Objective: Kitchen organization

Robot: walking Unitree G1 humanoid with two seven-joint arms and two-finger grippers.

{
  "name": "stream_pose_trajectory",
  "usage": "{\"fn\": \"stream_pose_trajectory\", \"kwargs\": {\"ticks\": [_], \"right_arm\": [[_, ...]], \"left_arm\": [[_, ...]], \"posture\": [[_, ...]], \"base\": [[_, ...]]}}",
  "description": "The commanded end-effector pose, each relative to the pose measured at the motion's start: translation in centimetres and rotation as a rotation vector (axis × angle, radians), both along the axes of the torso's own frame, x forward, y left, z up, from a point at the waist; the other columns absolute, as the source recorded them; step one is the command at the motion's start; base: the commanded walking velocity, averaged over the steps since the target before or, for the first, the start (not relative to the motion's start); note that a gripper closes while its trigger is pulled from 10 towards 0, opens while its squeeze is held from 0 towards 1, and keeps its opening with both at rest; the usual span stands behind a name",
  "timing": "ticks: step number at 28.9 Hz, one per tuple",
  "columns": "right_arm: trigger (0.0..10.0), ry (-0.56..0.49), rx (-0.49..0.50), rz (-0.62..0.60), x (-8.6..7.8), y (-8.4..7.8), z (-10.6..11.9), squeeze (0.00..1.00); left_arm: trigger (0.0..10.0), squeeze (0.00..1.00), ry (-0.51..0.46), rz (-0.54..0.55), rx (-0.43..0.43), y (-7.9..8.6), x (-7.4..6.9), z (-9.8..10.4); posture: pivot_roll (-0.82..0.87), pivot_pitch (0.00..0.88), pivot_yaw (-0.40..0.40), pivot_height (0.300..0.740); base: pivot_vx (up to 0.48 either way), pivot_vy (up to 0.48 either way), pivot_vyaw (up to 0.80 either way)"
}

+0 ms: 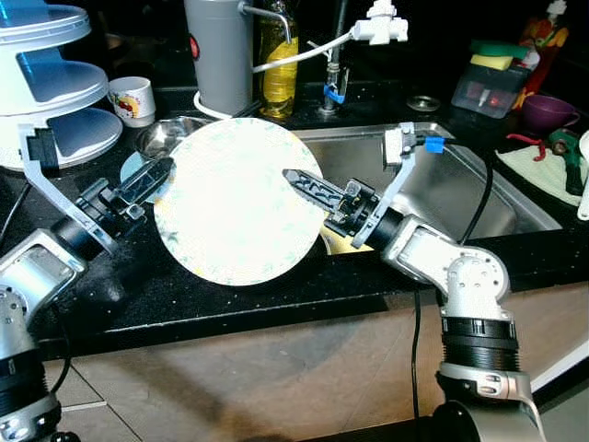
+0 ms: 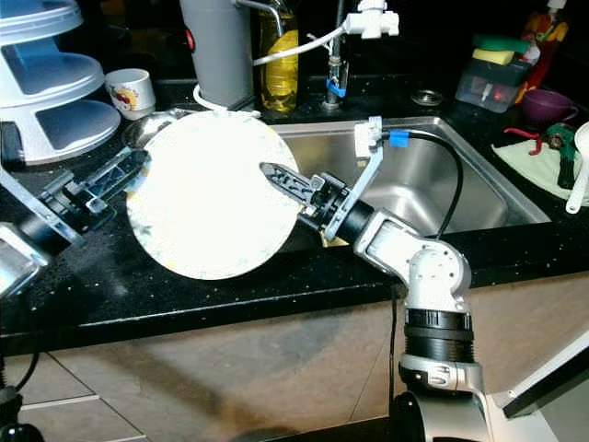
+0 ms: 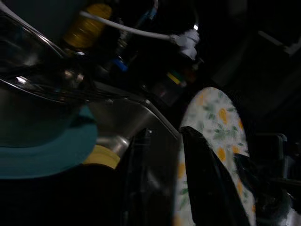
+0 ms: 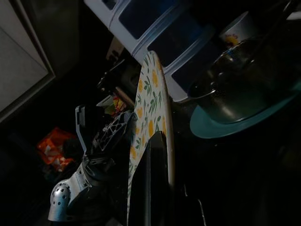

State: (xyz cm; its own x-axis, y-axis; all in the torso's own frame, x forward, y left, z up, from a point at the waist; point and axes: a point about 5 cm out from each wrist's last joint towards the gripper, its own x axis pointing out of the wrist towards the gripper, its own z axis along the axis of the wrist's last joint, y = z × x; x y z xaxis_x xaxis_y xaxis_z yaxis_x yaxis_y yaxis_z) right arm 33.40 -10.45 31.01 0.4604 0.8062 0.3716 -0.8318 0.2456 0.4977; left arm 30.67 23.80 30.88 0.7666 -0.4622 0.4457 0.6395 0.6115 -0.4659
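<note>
plate (image 1: pixel 235 203) round, pale, floral-printed, upright between both grippers' jaws

Plate (image 1: pixel 230 203) upright between both grippers (sink (image 1: pixel 442 184) behind, right)

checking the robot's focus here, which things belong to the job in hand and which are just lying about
In the job:
large round floral plate
left gripper
right gripper

Lying about:
white cup with red print
yellow oil bottle
purple bowl
steel sink

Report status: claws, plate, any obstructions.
Left claw open, right claw clamped on round floral plate, held tilted above black counter. Steel bowl on teal plate close behind. Steel sink alongside.
</note>
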Motion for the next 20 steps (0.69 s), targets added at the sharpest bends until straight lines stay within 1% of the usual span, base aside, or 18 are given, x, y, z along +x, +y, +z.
{"fn": "stream_pose_trajectory", "kwargs": {"ticks": [1,3,4,5,7,8,9,10,11,12,13,14,16,17,18,19,20], "right_arm": [[0.0,-0.029,0.033,-0.003,-0.2,-0.6,0.9,0.0],[0.0,-0.03,0.04,-0.007,-0.1,-0.8,1.0,0.0],[0.0,-0.03,0.048,-0.014,0.0,-1.1,1.2,0.0],[0.0,-0.03,0.048,-0.014,0.0,-1.1,1.2,0.0],[0.0,-0.031,0.062,-0.043,0.3,-2.1,1.5,0.0],[0.0,-0.031,0.062,-0.043,0.3,-2.1,1.5,0.0],[0.0,-0.032,0.067,-0.057,0.4,-2.5,1.6,0.0],[0.0,-0.027,0.092,-0.074,0.6,-3.0,1.9,0.0],[0.0,-0.018,0.138,-0.096,0.8,-3.7,2.3,0.0],[0.0,-0.015,0.175,-0.136,1.2,-4.5,2.8,0.0],[0.0,-0.016,0.193,-0.175,1.5,-5.1,3.1,0.0],[0.0,-0.016,0.193,-0.175,1.5,-5.1,3.1,0.0],[0.0,-0.038,0.171,-0.303,2.2,-6.1,3.5,0.0],[0.0,-0.047,0.16,-0.343,2.4,-6.4,3.6,0.0],[0.0,-0.063,0.169,-0.442,2.9,-7.3,4.0,0.0],[0.0,-0.063,0.169,-0.442,2.9,-7.3,4.0,0.0],[0.0,-0.078,0.163,-0.519,3.3,-7.9,4.2,0.0]], "left_arm": [[10.0,0.44,0.009,0.058,0.005,1.0,0.1,0.1],[10.0,0.44,0.011,0.066,0.004,1.1,0.1,0.2],[10.0,0.0,0.007,0.073,-0.009,1.3,0.1,0.3],[10.0,0.0,0.007,0.073,-0.009,1.3,0.1,0.3],[10.0,0.0,-0.012,0.081,-0.044,1.7,0.0,0.6],[10.0,0.0,-0.012,0.081,-0.044,1.7,0.0,0.6],[10.0,0.0,-0.019,0.084,-0.057,1.7,0.0,0.7],[10.0,0.0,-0.03,0.083,-0.066,1.8,-0.1,0.8],[10.0,0.0,-0.031,0.081,-0.046,1.8,-0.1,0.8],[10.0,0.0,-0.041,0.058,-0.016,1.5,-0.3,0.9],[10.0,0.0,-0.048,0.036,0.006,1.1,-0.5,0.8],[10.0,0.0,-0.048,0.036,0.006,1.1,-0.5,0.8],[10.0,0.0,-0.063,-0.016,0.073,-0.1,-0.7,0.6],[10.0,0.0,-0.068,-0.029,0.094,-0.5,-0.7,0.5],[10.0,0.0,-0.052,-0.039,0.231,-1.8,-0.5,-0.3],[10.0,0.0,-0.052,-0.039,0.231,-1.8,-0.5,-0.3],[10.0,0.0,-0.041,-0.06,0.327,-2.8,-0.4,-1.0]], "posture": [[0.04,0.198,-0.005,0.74],[0.04,0.198,-0.005,0.74],[0.04,0.198,-0.005,0.74],[0.04,0.198,-0.005,0.74],[0.03,0.199,-0.001,0.74],[0.03,0.199,-0.001,0.74],[0.03,0.199,-0.001,0.74],[0.03,0.199,-0.001,0.74],[0.03,0.199,-0.001,0.74],[0.03,0.199,-0.001,0.74],[0.03,0.199,-0.001,0.74],[0.03,0.199,-0.001,0.74],[0.03,0.199,-0.001,0.74],[0.03,0.199,-0.001,0.74],[0.03,0.199,-0.001,0.74],[0.03,0.199,-0.001,0.74],[0.04,0.191,0.005,0.74]], "base": [[0.0,0.0,0.0],[0.0,0.0,0.0],[0.0,0.0,0.0],[0.0,0.0,0.0],[0.0,0.0,0.0],[0.0,0.0,0.0],[0.0,0.0,0.0],[0.0,0.0,0.0],[0.0,0.0,0.0],[0.0,0.0,0.0],[0.0,0.0,0.0],[0.0,0.0,0.0],[0.0,0.0,0.0],[0.0,0.0,0.0],[0.0,0.0,0.0],[0.0,0.0,0.0],[0.0,0.0,0.0]]}}
